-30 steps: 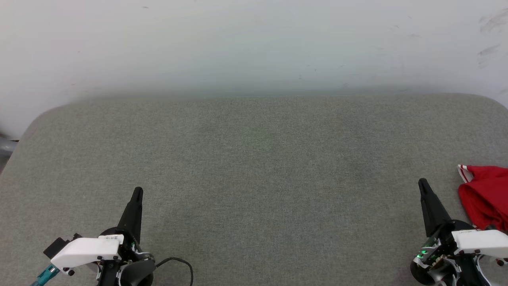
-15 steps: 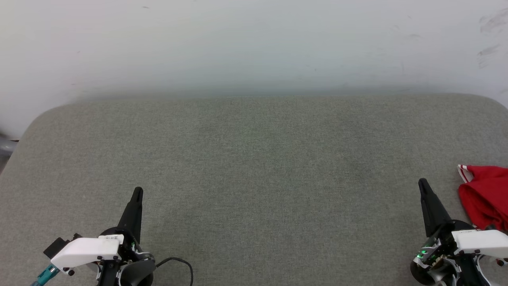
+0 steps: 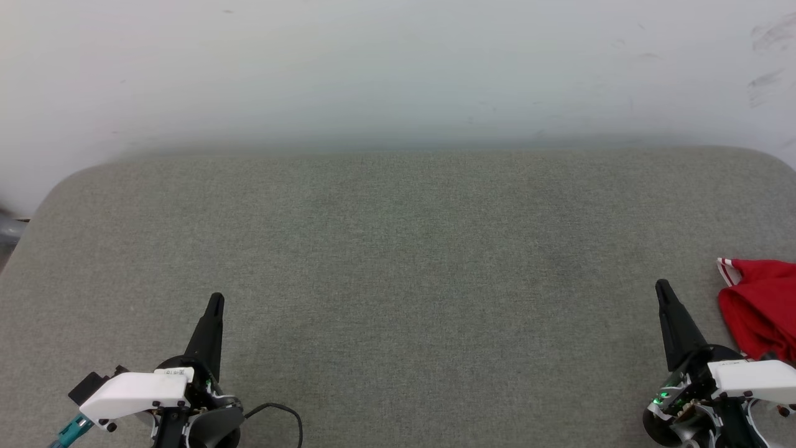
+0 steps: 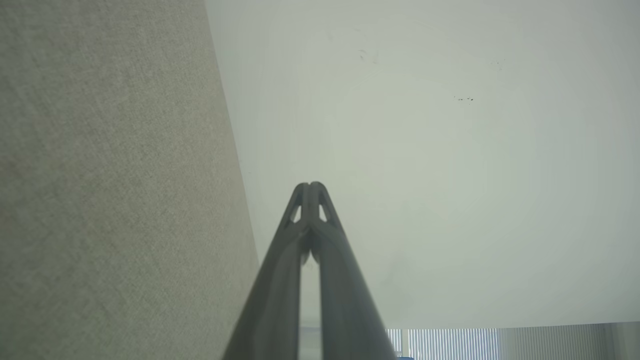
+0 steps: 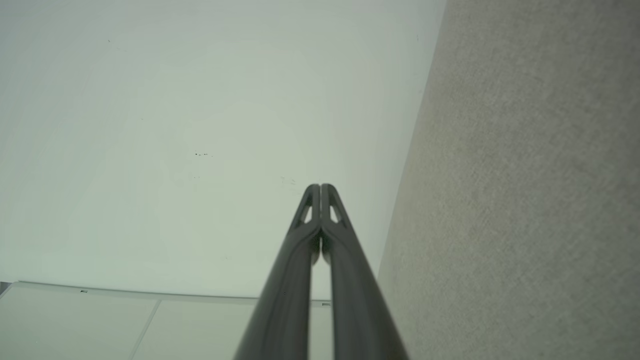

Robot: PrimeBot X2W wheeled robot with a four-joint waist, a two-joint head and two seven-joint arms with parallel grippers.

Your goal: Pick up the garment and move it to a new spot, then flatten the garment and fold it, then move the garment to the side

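Garment (image 3: 758, 311): a crumpled red jersey-cloth shirt with a strip of red-and-white striped trim (image 3: 726, 269). In the head view it lies on the grey woven-cloth table top (image 3: 398, 261) at the right edge, partly cut off by the frame, just beside the right gripper (image 3: 661, 285) and apart from it. That gripper sits at the lower right, its long dark fingers pressed into one point that leans up and slightly left. The left gripper (image 3: 216, 300) sits at the lower left, well apart from the garment, fingers likewise clenched together on nothing, tip leaning slightly right; a thin black cable (image 3: 280, 410) loops beside its white wrist housing. A scuffed white wall (image 3: 398, 68) rises behind the table.

In the left wrist view the left gripper (image 4: 310, 186) shows both fingertips touching, with nothing between them; the grey table top (image 4: 100, 200) runs down the left side and the white wall (image 4: 425, 150) stands ahead, with pale vertical blinds (image 4: 450, 342) at the bottom.

In the right wrist view the right gripper (image 5: 320, 186) is equally clenched and empty, the table top (image 5: 525, 200) on the right, the wall (image 5: 200, 125) ahead.

Against the earlier head pictures nothing has shifted: both arms and the garment lie as they did
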